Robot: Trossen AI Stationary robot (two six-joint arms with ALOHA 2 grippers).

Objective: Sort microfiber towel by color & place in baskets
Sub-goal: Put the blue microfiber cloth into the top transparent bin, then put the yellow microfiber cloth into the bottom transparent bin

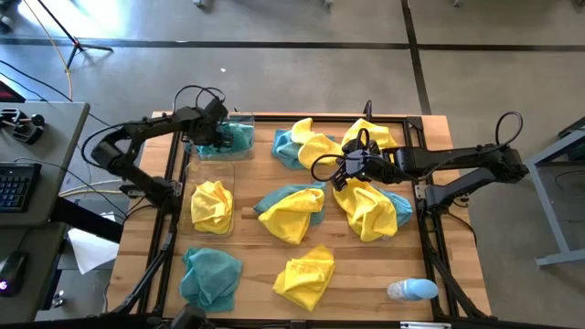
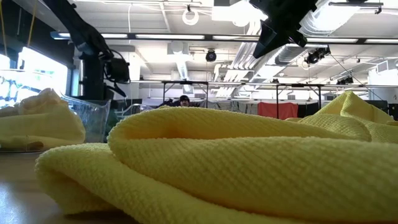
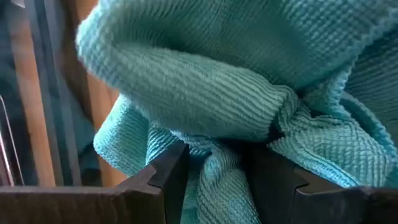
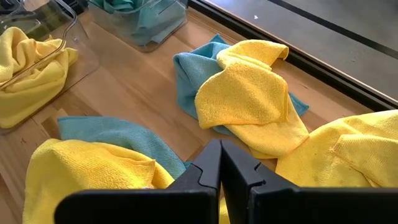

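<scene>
Teal cloth fills our left wrist view: the left gripper (image 3: 214, 177) has its two fingers pinched on a fold of a teal towel (image 3: 249, 81), and from above we see that gripper (image 1: 217, 131) poised over the far clear basket (image 1: 247, 120) at the table's back left, with the towel already down inside the walls. We judge this a drop in progress; parting the fingers should leave the cloth with the other teal already in that bin.

Our right gripper (image 4: 220, 163) shows its fingers pressed together with nothing between them. In the high view it hangs (image 1: 350, 167) over the middle of the loose pile. Just beyond it, toward the far edge, lies a yellow towel (image 4: 249, 93) draped on a teal one (image 4: 186, 74); another yellow towel (image 1: 366, 208) spreads directly under and nearer than the gripper. The right arm is plainly the closer one to this heap, and we reckon the bunched yellow ahead of its fingers is the easy next pick.

Nearer on the left sits the second basket (image 1: 228, 172), holding a crumpled yellow towel (image 1: 211, 206). Still loose on the table are a teal towel (image 1: 210, 277) at the near left and a yellow one (image 1: 306, 274) beside it.
</scene>
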